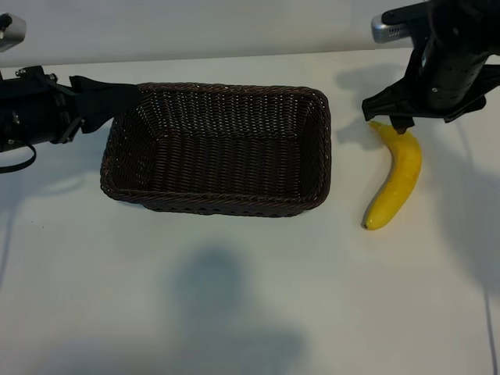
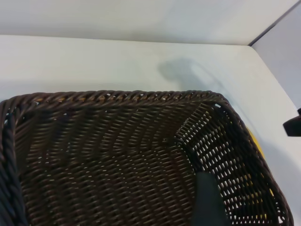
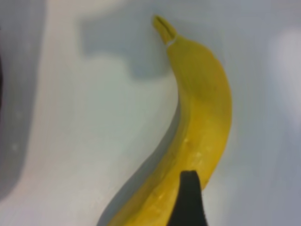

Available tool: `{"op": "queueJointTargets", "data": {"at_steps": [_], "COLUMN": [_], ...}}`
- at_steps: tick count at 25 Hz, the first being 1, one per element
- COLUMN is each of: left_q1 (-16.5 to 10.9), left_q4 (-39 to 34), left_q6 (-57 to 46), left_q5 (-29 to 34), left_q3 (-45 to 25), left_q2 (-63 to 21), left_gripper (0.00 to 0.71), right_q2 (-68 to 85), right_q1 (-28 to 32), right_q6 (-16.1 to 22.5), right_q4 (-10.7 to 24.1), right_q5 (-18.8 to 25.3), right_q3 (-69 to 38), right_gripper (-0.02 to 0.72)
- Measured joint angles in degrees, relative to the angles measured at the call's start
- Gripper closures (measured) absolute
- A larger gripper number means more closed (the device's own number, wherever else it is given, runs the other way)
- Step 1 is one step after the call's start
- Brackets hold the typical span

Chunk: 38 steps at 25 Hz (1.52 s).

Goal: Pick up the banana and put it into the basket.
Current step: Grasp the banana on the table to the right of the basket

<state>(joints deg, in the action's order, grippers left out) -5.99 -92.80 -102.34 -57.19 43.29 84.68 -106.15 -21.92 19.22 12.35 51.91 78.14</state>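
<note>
I see the rectangular dark brown woven wicker basket [image 1: 217, 148] sitting on the plain white surface [image 1: 234, 297], a little left of the middle in the exterior view; nothing lies inside it; the single smooth, bright yellow, gently curved banana [image 1: 397, 176] lies flat on the surface just beside the basket's right wall, apart from it, with 1 end pointing toward the far edge and the other toward the near edge.

My right gripper [image 1: 398, 117] hangs directly above the banana's far end; its fingers stand wide apart and have hold of nothing; in the right wrist view the banana [image 3: 202, 122] fills the picture with its stem end away from the arm, and 1 dark fingertip [image 3: 188, 200] shows in front of the yellow skin; I cannot tell whether it touches the fruit.

My left gripper [image 1: 117, 100] sits at the basket's far left corner, reaching over the braided rim; its fingers are parted with nothing between them; the left wrist view looks into the basket [image 2: 117, 165], with 1 dark finger [image 2: 207, 200] against the weave and yellow showing through the right wall.
</note>
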Motion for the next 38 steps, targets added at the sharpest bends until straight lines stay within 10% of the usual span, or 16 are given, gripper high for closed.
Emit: {"op": "queueJointTargets", "data": {"at_steps": [38], "left_q1": [0.00], "left_q4": [0.00], "left_q6": [0.00], "left_q5": [-1.51], "left_q3": [0.00], "left_q2": [0.00], "left_gripper": [0.210], "right_q2": [-7.27], "right_q1": [2.30], "right_q6": [-0.56], "right_q4": [-3.82], "right_q5": [-2.17], "right_q3": [0.00], "right_gripper": [0.109]}}
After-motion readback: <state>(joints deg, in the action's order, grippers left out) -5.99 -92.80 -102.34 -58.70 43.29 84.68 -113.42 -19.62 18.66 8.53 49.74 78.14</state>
